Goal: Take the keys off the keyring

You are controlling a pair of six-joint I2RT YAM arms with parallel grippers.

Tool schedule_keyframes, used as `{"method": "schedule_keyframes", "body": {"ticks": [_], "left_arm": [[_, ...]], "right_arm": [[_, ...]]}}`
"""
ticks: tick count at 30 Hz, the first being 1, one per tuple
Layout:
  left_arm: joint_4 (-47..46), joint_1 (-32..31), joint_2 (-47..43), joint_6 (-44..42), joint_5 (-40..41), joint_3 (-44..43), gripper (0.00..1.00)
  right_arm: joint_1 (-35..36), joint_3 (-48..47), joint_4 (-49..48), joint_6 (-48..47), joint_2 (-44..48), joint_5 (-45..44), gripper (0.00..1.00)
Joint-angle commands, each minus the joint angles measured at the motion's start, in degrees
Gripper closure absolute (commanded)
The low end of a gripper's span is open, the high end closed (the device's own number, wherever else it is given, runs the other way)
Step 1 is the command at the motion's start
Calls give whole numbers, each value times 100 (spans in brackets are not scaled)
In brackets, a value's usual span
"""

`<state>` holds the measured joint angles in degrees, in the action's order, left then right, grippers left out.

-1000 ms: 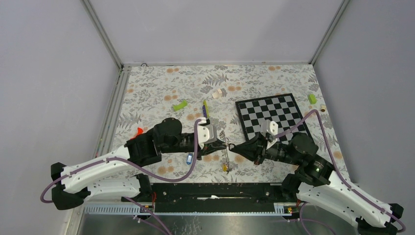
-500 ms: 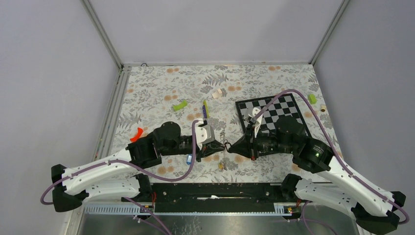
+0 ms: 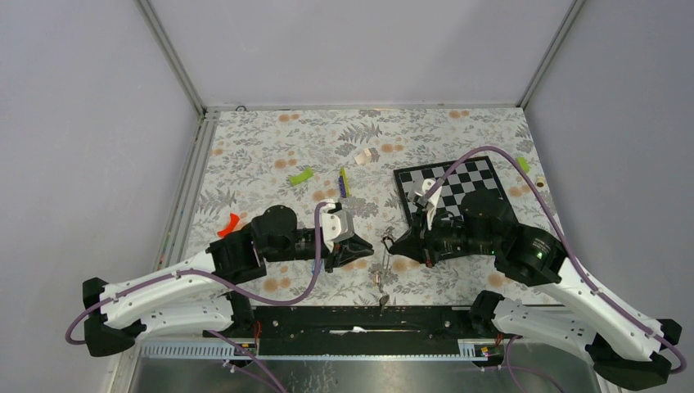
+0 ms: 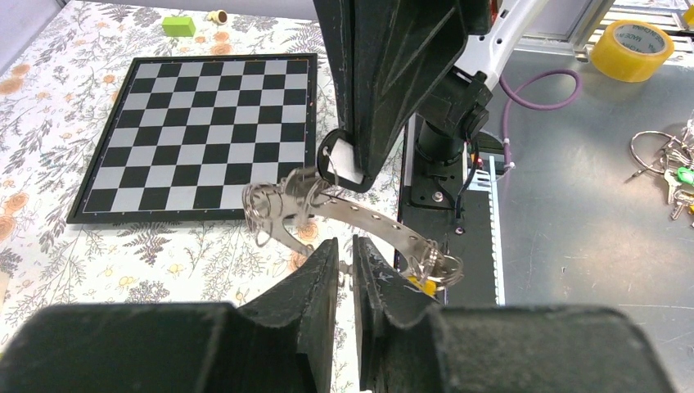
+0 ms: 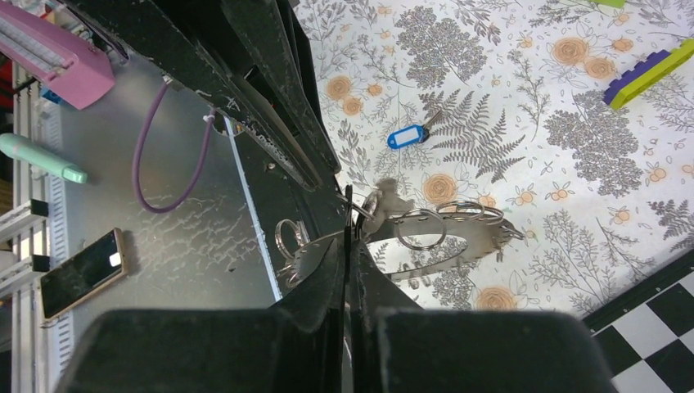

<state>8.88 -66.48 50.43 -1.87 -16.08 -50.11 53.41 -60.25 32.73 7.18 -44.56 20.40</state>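
While the left gripper (image 4: 346,255) hovers just short of the keyring (image 4: 370,223), its fingers drawn to a narrow slit with nothing between them, a blue key (image 5: 405,136) lies loose on the floral table (image 5: 524,78), so the job looks partly done. Held in the air between the arms, the ring carries a yellow key (image 4: 422,284) and some small split rings, and the right gripper (image 5: 348,246) is clamped onto the black head of another key on it. Next, I judge, the left fingers must pinch the yellow key's head and work it off while the right arm steadies the hoop.
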Motion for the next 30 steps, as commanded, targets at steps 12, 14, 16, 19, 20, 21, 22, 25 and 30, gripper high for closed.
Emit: {"method": "schedule_keyframes", "body": {"ticks": [12,14,16,19,20,21,22,25,30], "left_arm": [[-478,3,-151,49,73,174,83],[-491,3,-176,46,130,182,81],[-520,3,-212,62,152,185,77],[-693,3,-286,124,153,236,73],[-762,3,-308,152,140,257,72],[-845,3,-327,174,138,282,71],[-867,3,-340,172,135,309,69],[-1031,3,-375,169,111,335,62],[-1155,3,-385,170,56,371,55]], "right_arm": [[12,-695,282,-1931,132,279,100],[12,-763,375,-2094,91,364,100],[14,-793,409,-2250,54,418,100],[12,-837,428,-2273,-10,502,100],[12,-846,434,-2280,-31,554,100],[12,-867,446,-2296,-54,601,100],[12,-878,460,-2318,-70,639,100],[12,-946,545,-2528,-112,740,100],[12,-1009,608,-2677,-124,798,100]]}}
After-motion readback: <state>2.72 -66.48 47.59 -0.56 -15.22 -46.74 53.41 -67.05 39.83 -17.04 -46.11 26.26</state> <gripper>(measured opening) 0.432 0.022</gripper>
